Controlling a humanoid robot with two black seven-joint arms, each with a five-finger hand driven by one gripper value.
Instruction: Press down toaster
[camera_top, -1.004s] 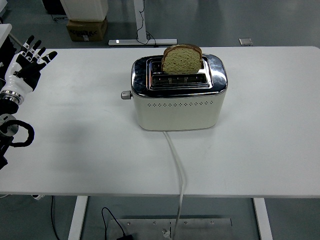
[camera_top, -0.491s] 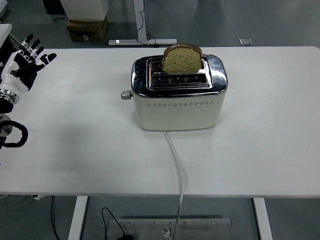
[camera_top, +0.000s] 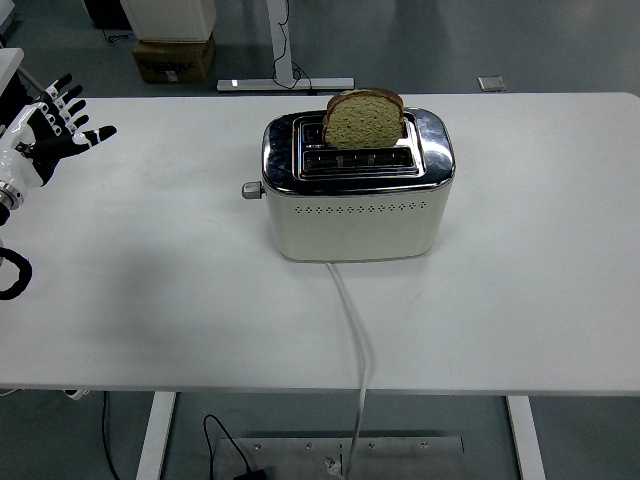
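Left hand turning and lowering near left table edge, toaster lever not pressed yet.

Left hand (camera_top: 45, 128) far left over white table (camera_top: 150, 280), fingers (camera_top: 68, 100) spread, palm empty, holding nothing; fingers about as far left, thumb lower in frame than half a second back, more of the forearm gone past the edge, so turning and lowering, not backing away from target. Well to the right of the hand: lever knob (camera_top: 250, 189) sticking out of toaster's left end, looks up. Further right, cream and chrome toaster (camera_top: 355, 195), bread slice (camera_top: 364, 118) standing high out of rear slot, so apparently not lowered. White cord (camera_top: 355, 340) running off near edge. Right hand out of view. Judged: press still undone, long reach right needed.
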